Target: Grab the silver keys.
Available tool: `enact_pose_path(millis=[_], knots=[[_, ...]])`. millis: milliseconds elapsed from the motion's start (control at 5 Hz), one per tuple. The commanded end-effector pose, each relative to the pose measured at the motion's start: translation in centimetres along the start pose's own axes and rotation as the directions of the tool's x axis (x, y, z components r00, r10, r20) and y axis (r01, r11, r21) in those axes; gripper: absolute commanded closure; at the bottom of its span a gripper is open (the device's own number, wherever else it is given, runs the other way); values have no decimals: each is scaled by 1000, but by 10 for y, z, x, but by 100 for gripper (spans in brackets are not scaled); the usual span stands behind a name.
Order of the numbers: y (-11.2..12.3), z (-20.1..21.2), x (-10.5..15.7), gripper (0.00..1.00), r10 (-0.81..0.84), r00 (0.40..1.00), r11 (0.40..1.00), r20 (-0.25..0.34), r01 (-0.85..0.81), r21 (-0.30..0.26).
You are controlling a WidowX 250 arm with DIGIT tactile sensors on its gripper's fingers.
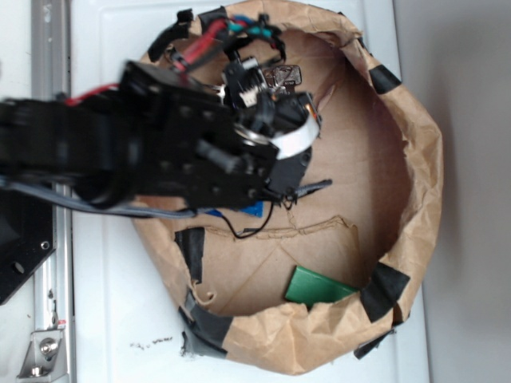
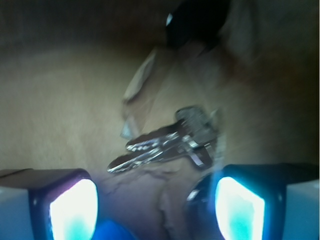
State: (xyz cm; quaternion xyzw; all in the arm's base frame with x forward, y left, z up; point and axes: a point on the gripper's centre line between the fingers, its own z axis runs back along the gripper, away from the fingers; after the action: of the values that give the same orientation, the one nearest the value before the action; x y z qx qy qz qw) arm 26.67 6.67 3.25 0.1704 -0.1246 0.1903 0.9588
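Exterior view: a white table (image 1: 120, 303) carries a brown paper ring (image 1: 415, 199) patched with black tape. Over it reaches the black arm, its gripper (image 1: 281, 94) near the far wall. A green card (image 1: 315, 286) lies by the near wall. Wrist view: the gripper (image 2: 156, 200) stands open, and the silver keys (image 2: 167, 142) lie on the paper just ahead, untouched.

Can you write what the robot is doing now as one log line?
step: approach | target: silver keys on paper floor, not held | gripper: jaws open, keys ahead
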Motion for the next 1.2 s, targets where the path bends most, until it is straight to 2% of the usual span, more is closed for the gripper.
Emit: enact_pose_path(millis=[0, 200, 400, 600, 1000], knots=[[0, 10, 19, 0, 17, 999, 1000, 47, -17, -14], [0, 10, 21, 0, 10, 999, 1000, 42, -9, -16], [1, 10, 21, 53, 22, 999, 1000, 48, -21, -15], [2, 10, 19, 100, 36, 998, 999, 55, -35, -15], [1, 10, 18, 100, 37, 997, 999, 75, -36, -4]])
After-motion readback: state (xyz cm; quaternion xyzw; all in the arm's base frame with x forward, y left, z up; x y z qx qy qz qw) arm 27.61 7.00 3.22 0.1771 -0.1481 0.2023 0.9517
